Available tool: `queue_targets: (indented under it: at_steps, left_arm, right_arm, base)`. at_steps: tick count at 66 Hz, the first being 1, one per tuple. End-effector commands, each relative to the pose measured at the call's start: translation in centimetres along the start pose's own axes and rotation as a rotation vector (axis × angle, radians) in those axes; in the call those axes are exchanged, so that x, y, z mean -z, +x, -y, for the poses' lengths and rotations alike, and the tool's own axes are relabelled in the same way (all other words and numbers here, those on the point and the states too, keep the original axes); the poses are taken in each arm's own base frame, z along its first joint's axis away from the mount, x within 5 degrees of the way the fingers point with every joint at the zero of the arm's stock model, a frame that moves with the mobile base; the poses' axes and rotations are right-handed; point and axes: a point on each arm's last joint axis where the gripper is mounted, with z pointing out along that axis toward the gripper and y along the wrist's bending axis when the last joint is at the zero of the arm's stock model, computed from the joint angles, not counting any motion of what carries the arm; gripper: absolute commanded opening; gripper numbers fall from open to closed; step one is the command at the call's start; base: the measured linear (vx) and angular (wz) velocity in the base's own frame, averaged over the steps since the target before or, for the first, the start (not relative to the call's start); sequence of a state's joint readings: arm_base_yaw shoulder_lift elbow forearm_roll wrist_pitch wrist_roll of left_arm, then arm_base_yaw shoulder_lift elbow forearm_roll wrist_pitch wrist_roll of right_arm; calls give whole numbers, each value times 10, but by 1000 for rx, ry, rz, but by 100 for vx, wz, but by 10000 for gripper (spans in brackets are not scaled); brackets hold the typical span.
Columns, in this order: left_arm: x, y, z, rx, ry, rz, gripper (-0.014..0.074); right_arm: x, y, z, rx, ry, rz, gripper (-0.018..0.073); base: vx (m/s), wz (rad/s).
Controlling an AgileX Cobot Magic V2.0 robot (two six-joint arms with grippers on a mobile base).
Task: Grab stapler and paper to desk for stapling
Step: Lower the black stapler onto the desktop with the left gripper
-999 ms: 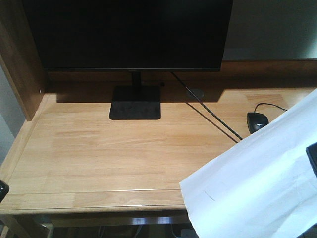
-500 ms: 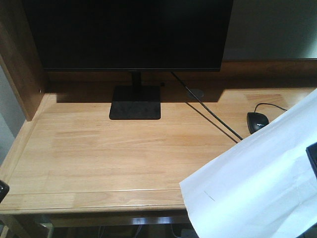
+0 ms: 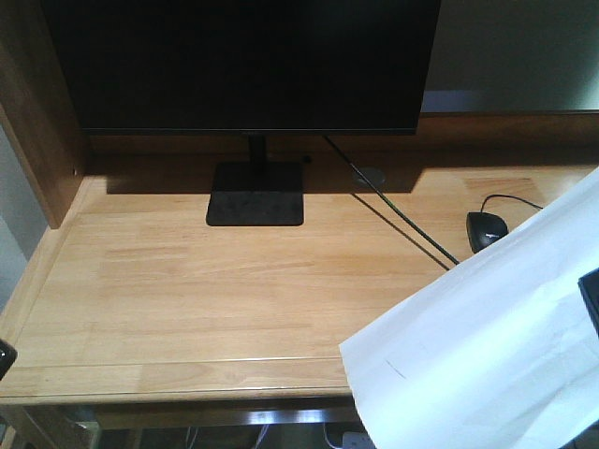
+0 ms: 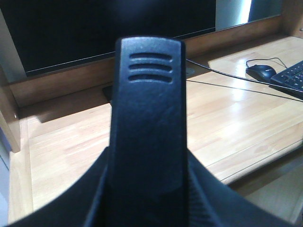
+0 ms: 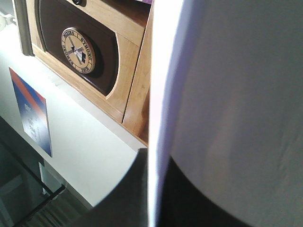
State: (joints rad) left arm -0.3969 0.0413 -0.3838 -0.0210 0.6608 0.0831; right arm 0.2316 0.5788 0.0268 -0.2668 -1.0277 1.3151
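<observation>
White and limp, the paper [image 3: 487,346] hangs pinched by my right end effector [image 3: 591,301] over the counter [image 3: 215,281] at its front right corner; it would likely crease easily. My left end effector [image 4: 149,208] is clamped around the stapler [image 4: 147,109], rigid, held aloft.

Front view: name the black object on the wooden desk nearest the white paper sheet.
The rounded black computer mouse, beside the sheet's edge; the flat square monitor base stands far left.
</observation>
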Motion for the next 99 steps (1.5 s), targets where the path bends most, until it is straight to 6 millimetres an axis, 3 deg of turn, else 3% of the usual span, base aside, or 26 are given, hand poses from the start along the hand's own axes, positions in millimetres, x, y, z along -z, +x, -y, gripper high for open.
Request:
queue_targets:
  at_steps: [1,12,19,31,43,56,73,86,99]
  left_arm:
    - [4,-27,-2,32,-9,203,-7]
    - [-8,-50,-4,27,-14,216,-7]
    - [-29,-73,-5,23,-8,132,-7]
    - [-80,-110,-4,-37,55,-73,-7]
    - [-142,-130,6,-131,206,-194,-7]
    - [-209,-127,22,-172,406,-223,-7]
    - [-270,-108,39,-309,724,-309,-7]
    - [-304,-102,13,-311,744,-342,-7]
    - [-319,-85,-23,-282,738,-352,-7]
  right_arm:
    - [1,-1,-4,3,-51,15,-5]
    - [1,-1,-4,3,-51,15,-5]
    - [1,-1,-4,3,-51,15,-5]
    - [1,-1,-4,3,-51,15,-5]
    - [1,-1,-4,3,-51,15,-5]
    - [1,-1,-4,3,-51,15,-5]
    - [1,-1,-4,3,-52,16,-5]
    - [1,-1,-4,3,-52,16,-5]
    - [1,-1,-4,3,-52,16,-5]
  base:
    - [0,0]
    - [0,0]
    - [0,0]
    - [0,0]
    - [0,0]
    - [0,0]
    - [0,0]
    - [0,0]
    - [0,0]
